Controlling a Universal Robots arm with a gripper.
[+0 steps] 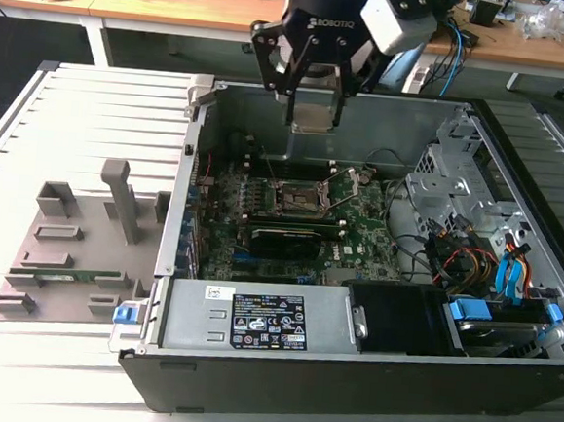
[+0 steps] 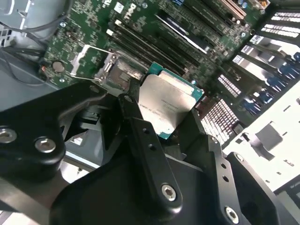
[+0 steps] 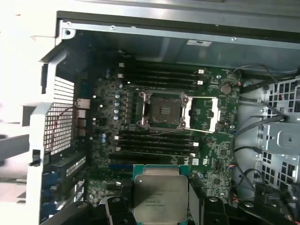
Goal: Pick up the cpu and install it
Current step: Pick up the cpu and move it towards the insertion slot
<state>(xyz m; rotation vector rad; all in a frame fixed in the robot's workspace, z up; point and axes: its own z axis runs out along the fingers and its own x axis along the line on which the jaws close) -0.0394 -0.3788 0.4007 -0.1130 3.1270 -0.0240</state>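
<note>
Jaws clamp the cpu [image 3: 161, 199] by its edges, silvery top showing, high over the open computer case [image 1: 347, 377], its empty socket [image 3: 163, 111] well apart below.

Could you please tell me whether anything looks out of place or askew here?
Nothing stands out. The gripper holds the cpu by its edges above the motherboard, and the socket lies open and empty, with no visible damage.

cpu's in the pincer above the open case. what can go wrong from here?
1. The pincer holds the cpu by its edges above the circuit board; a slip could drop it there.
2. The socket lies open; a skewed landing might damage it.
</note>
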